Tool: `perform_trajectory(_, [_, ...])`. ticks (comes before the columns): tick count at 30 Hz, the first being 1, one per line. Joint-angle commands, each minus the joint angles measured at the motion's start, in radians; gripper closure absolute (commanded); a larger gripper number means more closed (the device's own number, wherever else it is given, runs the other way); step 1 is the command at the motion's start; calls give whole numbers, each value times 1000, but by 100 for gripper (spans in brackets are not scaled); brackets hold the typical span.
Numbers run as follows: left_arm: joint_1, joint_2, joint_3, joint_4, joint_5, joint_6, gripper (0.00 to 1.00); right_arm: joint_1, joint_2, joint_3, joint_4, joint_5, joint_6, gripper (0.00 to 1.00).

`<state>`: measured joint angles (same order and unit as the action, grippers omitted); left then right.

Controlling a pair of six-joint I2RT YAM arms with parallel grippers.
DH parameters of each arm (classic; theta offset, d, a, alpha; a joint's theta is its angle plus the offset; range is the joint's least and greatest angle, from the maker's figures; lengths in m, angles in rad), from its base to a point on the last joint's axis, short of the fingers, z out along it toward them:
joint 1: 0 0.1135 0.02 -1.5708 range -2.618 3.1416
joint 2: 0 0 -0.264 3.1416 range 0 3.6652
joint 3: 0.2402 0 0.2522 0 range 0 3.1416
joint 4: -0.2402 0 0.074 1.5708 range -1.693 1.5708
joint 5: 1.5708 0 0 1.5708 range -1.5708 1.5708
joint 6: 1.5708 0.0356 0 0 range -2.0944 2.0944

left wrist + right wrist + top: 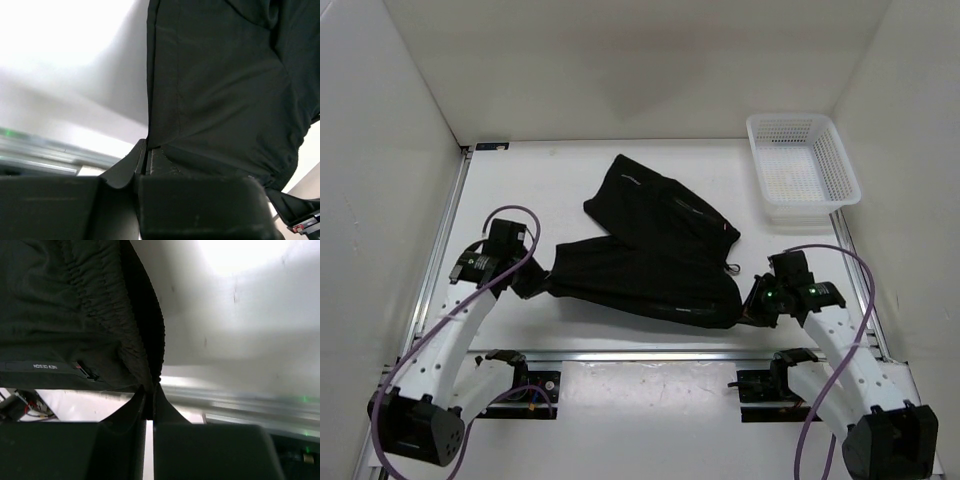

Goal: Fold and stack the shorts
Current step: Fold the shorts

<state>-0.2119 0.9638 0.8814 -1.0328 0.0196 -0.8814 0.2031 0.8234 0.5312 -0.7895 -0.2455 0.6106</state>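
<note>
From above, we see the shorts (640, 285) spread over the worktop (540, 190), stretched between the left pincer (532, 283) at their left end and the right pincer (752, 308) at their right end. Their other leg (655, 205) lies just behind. The white basket (840, 165) stands in the far right corner, apart from them.

In the left wrist view, the left pincer (145, 160) is clamped on an edge of the shorts (215, 90).

In the right wrist view, the right pincer (150, 400) is pinched together on the gathered waistband of the shorts (60, 315).
</note>
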Motion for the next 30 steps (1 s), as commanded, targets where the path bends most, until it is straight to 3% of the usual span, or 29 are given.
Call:
perform_trajectory(1, [2,-43,25,-87,-23,-19,90,5,-58,82,-161,27,-8,100])
perform_trajectory(6, [2,76,270,-105,-96,36,90,5,-90,257,-235,122,32,100])
perform_trajectory(12, [2,353,649,-105,-148,119,90,5,87,460,-237,207,51,100])
perform_trajectory(17, [2,675,895,-69,-135,162,90,-4,319,597,-133,258,51,100])
perform_trajectory(24, [2,1238,1503,-65,-31,243,90,-63,699,805,-16,324,31,100])
perform_trajectory(25, [2,1300,1671,-65,21,268,84,-89,735,822,-4,312,31,96])
perform_trajectory(27, [2,1444,1807,-43,72,277,46,-100,820,907,6,276,31,46])
perform_trajectory(29, [2,1457,1855,11,100,277,23,-110,838,958,6,276,31,25])
perform_trajectory(30, [2,1431,1826,39,100,288,6,-110,829,967,6,287,20,21])
